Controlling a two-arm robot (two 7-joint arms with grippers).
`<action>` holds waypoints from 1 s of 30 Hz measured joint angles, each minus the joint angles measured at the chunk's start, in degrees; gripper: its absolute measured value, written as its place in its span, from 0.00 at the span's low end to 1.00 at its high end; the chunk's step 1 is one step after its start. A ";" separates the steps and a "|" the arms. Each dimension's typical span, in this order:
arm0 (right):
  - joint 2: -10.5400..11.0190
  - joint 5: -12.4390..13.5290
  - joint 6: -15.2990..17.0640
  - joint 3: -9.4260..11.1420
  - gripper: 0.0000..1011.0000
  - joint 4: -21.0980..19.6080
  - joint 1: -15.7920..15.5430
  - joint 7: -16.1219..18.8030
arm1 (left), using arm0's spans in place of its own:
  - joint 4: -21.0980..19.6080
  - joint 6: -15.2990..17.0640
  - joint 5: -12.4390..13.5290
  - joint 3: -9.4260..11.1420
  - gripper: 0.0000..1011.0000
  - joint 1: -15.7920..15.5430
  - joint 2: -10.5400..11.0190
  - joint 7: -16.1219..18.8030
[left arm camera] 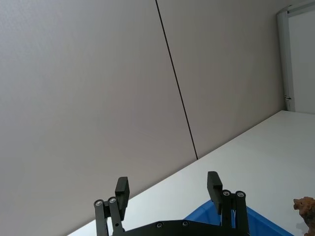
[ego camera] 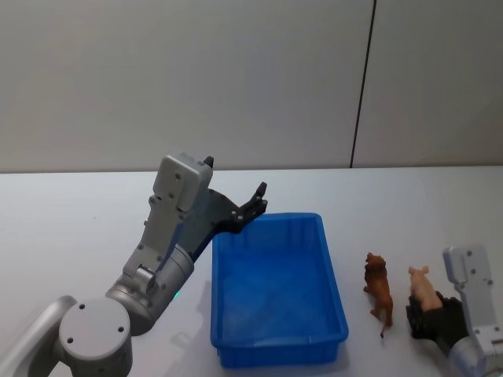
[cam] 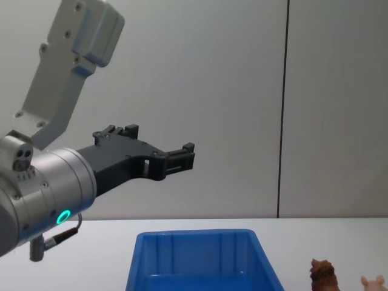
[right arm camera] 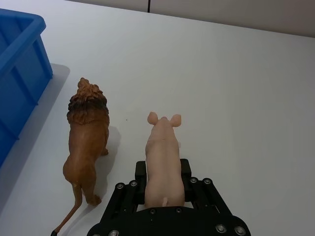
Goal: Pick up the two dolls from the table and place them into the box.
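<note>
Gripping pink doll (right arm camera: 164,162): right tool (right arm camera: 163,168) | left tool (left arm camera: 168,183) fingers spread, raised near box (ego camera: 334,275)

A blue box (ego camera: 279,353) sits in the middle of the white surface (ego camera: 78,228), and the left gripper (ego camera: 259,199) is raised above its far left corner. To the box's right stand the reddish-brown doll (ego camera: 379,289) and, just beside it, the pale pink doll (ego camera: 424,289), its hind end at the right gripper (ego camera: 429,318).
</note>
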 joint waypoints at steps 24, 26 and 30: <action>0.45 -4.82 -7.22 0.78 0.38 -3.52 -0.11 -1.78 | 0.00 0.00 0.00 0.00 0.99 0.00 0.00 0.00; 0.46 -5.69 -8.19 0.80 0.38 -4.27 0.07 -1.65 | 0.00 0.00 0.00 0.00 0.99 0.00 0.00 0.00; 0.35 -7.10 -9.87 0.75 0.38 -5.68 0.65 -0.51 | 0.00 0.00 0.00 0.00 0.99 0.00 0.00 0.00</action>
